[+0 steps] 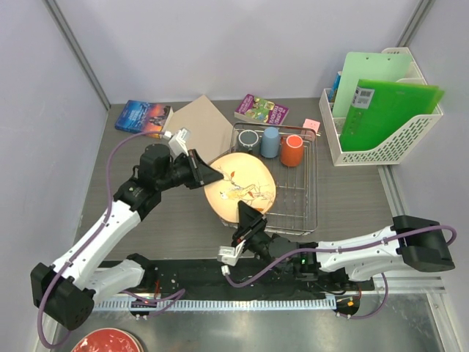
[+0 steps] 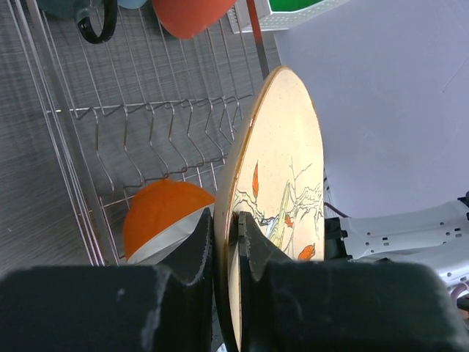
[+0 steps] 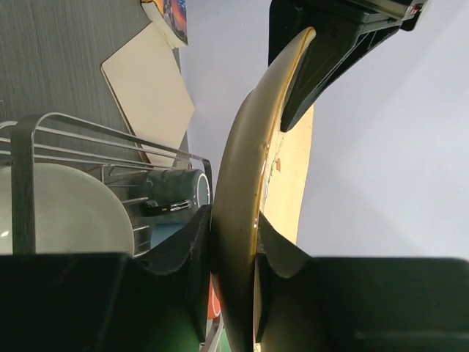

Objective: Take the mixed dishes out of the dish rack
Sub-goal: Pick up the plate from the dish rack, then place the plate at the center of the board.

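Observation:
A cream plate with orange leaves [image 1: 242, 187] is held tilted above the left part of the chrome dish rack [image 1: 300, 202]. My left gripper [image 1: 207, 176] is shut on its upper-left rim [image 2: 282, 147]. My right gripper [image 1: 249, 214] is opening on its near rim [image 3: 245, 183]. A grey mug [image 1: 248, 138], a light-blue cup [image 1: 270, 141] and an orange cup [image 1: 292, 150] stand at the rack's far end. An orange-and-white bowl [image 2: 161, 220] lies in the rack under the plate, hidden in the top view.
A white lattice basket [image 1: 366, 150] with green folders stands right of the rack. Two books [image 1: 143, 116] [image 1: 261, 110] and a cardboard sheet [image 1: 201, 125] lie at the back. A red plate [image 1: 106, 342] sits at the near left.

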Available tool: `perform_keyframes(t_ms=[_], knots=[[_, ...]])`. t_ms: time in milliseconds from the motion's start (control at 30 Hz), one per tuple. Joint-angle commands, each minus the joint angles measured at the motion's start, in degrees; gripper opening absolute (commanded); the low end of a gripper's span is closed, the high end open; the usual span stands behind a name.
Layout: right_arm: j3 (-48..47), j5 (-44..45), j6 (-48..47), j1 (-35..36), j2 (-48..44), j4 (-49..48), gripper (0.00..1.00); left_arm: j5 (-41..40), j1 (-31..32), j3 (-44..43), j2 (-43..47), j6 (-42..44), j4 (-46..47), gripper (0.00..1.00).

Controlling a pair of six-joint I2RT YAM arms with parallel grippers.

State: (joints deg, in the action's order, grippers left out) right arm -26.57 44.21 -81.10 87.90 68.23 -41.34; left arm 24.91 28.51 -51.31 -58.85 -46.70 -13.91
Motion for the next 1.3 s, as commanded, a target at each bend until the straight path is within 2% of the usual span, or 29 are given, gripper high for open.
perform_keyframes(t_ms=[0,100,133,167,333,500,633,733,767,833,867,1000,1167,1267], knots=[[-3.1,-0.1,-2.4,0.0,-0.6,-8.8,0.55,3.6,-0.2,0.9,3.8,1.6,6.8,0.0],[-3.4,0.4,-2.0,0.0,-0.5,-10.7,0.8,3.6,-2.3,0.0,4.6,0.4,7.0,0.0],[-3.8,0.7,-1.9,0.0,-0.4,-11.0,0.97,3.7,-2.8,-0.1,4.9,-0.1,7.1,0.0],[-4.0,0.8,-1.6,0.0,-0.3,-11.3,1.0,4.1,-3.6,-0.2,5.0,-0.9,7.4,0.0],[-9.1,8.1,3.7,0.0,0.3,-13.6,1.0,4.3,-10.0,-1.8,5.9,-3.1,7.3,0.0],[-15.8,16.9,14.5,-0.1,-3.3,-8.5,1.0,1.3,-14.0,-3.0,5.6,-7.9,9.5,0.0],[-21.9,27.9,27.4,-0.4,-7.8,-5.2,1.0,-1.8,-17.3,-5.4,3.0,-8.8,6.8,0.0],[-23.2,31.9,34.6,-0.6,-14.0,-1.8,1.0,-3.9,-19.8,-6.9,1.4,-9.5,5.8,0.0],[-23.2,33.0,41.1,-0.8,-15.8,2.1,1.0,-4.1,-21.3,-7.1,0.2,-10.1,6.0,0.0],[-22.7,32.9,48.8,-1.0,-20.3,8.4,1.0,-4.9,-22.9,-7.3,-1.0,-11.0,7.0,0.0],[-22.4,31.7,56.6,-1.2,-24.3,15.2,1.0,-5.0,-25.0,-7.0,-1.9,-12.4,7.7,0.0],[-18.6,31.7,65.7,-1.3,-32.9,21.3,1.0,-6.6,-30.8,-6.1,-4.3,-14.5,11.1,0.0],[-16.1,31.3,75.2,-1.3,-37.3,32.1,1.0,-8.7,-40.6,0.0,-7.8,-19.3,22.6,0.0],[-15.2,30.7,78.9,-1.3,-38.1,35.5,1.0,-9.7,-43.3,1.1,-11.9,-20.8,25.9,0.0]])
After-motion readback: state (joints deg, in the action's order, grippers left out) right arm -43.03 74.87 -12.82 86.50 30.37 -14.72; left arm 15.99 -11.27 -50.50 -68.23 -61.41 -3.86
